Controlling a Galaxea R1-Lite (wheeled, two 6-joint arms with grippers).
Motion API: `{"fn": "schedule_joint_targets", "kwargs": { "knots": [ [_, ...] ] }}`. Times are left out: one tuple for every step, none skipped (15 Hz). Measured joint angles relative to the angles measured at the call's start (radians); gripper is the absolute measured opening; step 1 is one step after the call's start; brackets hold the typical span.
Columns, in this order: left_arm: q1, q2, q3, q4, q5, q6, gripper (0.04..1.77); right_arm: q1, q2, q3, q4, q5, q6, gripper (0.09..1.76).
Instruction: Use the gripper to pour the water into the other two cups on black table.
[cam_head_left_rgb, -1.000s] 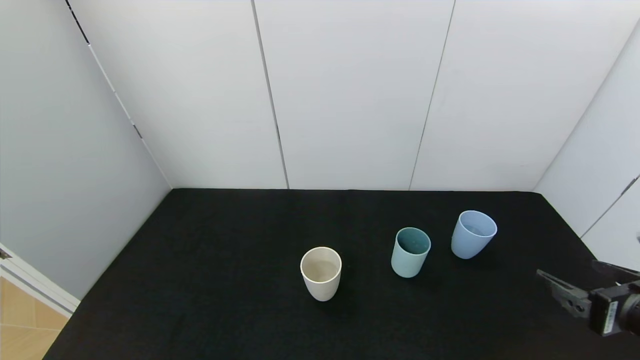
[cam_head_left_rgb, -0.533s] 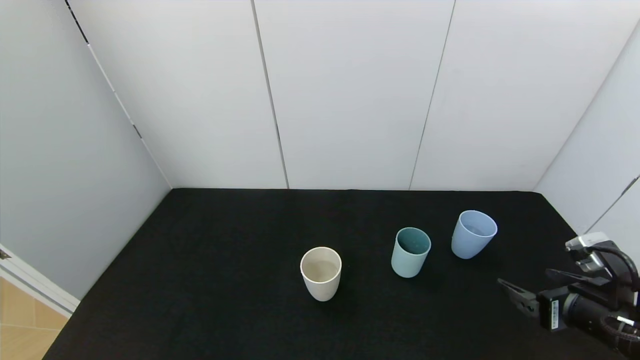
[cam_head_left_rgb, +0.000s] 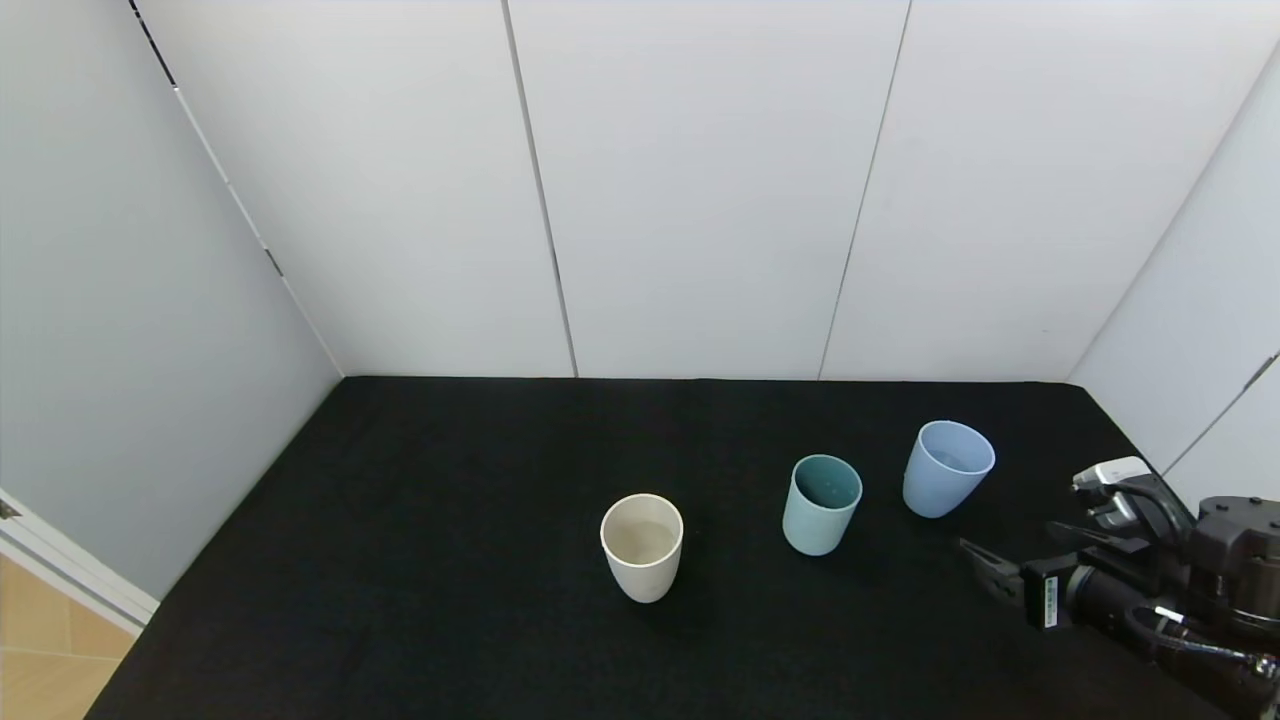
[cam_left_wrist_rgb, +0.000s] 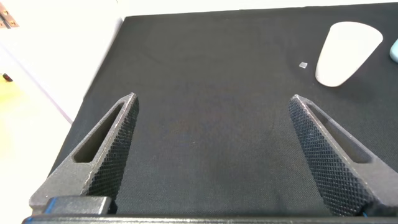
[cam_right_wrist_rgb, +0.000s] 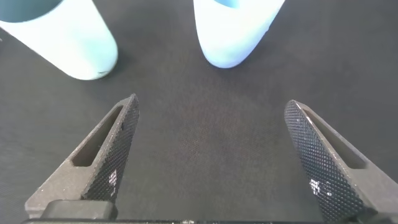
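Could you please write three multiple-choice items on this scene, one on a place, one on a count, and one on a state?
1. Which cup stands nearest the right claw?
A. cream cup
B. teal cup
C. blue cup

2. How many cups stand on the black table?
A. two
B. three
C. four

3. What state is the right claw in?
A. open, holding nothing
B. shut on a cup
C. shut, empty

Answers:
1 C: the blue cup is closest to the right claw.
2 B: cream cup, teal cup and blue cup on the black table.
3 A: its fingers are spread apart over bare cloth.
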Motion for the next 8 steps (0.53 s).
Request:
{"fn": "schedule_joint_targets", "kwargs": {
  "knots": [
    [0.0, 0.0, 0.0, 0.0, 0.0, 0.0, 1.72, 0.0, 0.016, -0.011, 0.0, 0.0, 0.0, 1.7],
    [0.0, 0.0, 0.0, 0.0, 0.0, 0.0, 1.72, -0.003, 0.031, -0.026, -0.001, 0.0, 0.0, 1.7],
    [0.0, 0.0, 0.0, 0.0, 0.0, 0.0, 1.72, -0.004, 0.044, -0.04, -0.002, 0.0, 0.001, 1.7],
    [0.0, 0.0, 0.0, 0.0, 0.0, 0.0, 1.72, -0.007, 0.058, -0.055, -0.002, 0.0, 0.0, 1.7],
    [0.0, 0.0, 0.0, 0.0, 0.0, 0.0, 1.72, -0.01, 0.071, -0.073, -0.001, 0.0, 0.001, 1.7],
    [0.0, 0.0, 0.0, 0.0, 0.0, 0.0, 1.72, -0.014, 0.086, -0.092, 0.0, 0.0, 0.0, 1.7],
    [0.0, 0.0, 0.0, 0.0, 0.0, 0.0, 1.72, -0.016, 0.1, -0.109, 0.0, 0.0, 0.001, 1.7],
    [0.0, 0.0, 0.0, 0.001, 0.0, 0.0, 1.72, -0.016, 0.113, -0.127, 0.0, 0.0, 0.001, 1.7]
  ]
}}
